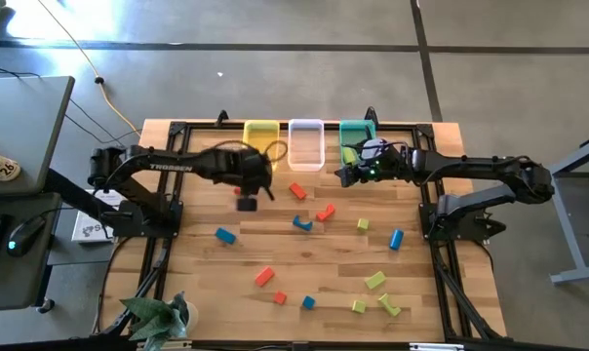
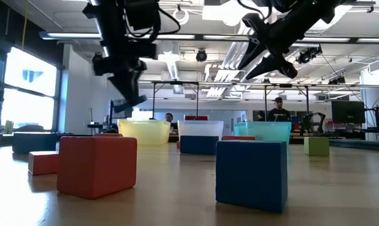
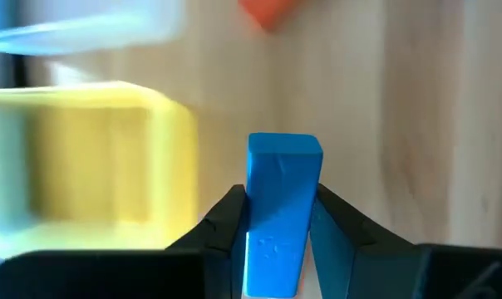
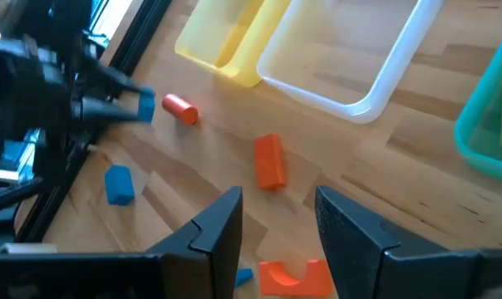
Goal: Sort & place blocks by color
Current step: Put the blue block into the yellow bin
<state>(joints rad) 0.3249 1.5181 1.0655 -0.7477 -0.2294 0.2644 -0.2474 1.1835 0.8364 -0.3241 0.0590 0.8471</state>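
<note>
My left gripper (image 3: 280,198) is shut on a blue bar block (image 3: 284,191) and hangs above the table in front of the yellow tray (image 1: 261,138). It also shows in the high view (image 1: 247,199) and, with the blue block (image 4: 145,106), in the right wrist view. My right gripper (image 4: 278,206) stands open with nothing between its fingers, above the table beside the teal tray (image 1: 356,135). The clear tray (image 1: 306,144) stands between those two trays. Loose blocks lie flat on the table: a red bar (image 4: 270,161), a red cylinder (image 4: 179,108), a blue block (image 1: 224,235). My left gripper pinches the blue bar by its two long sides (image 3: 259,218) between its two fingers. The fingers lie along the bar, whose free end (image 3: 284,148) sticks out past the fingertips. They slant downward, and the bar is lifted clear of the table.
Several more blocks lie scattered over the middle and near right of the table, among them a red arch (image 1: 325,212), a blue cylinder (image 1: 396,238) and yellow-green blocks (image 1: 374,281). A yellow-green block (image 1: 348,154) lies in the teal tray. A potted plant (image 1: 158,317) stands at the near left corner.
</note>
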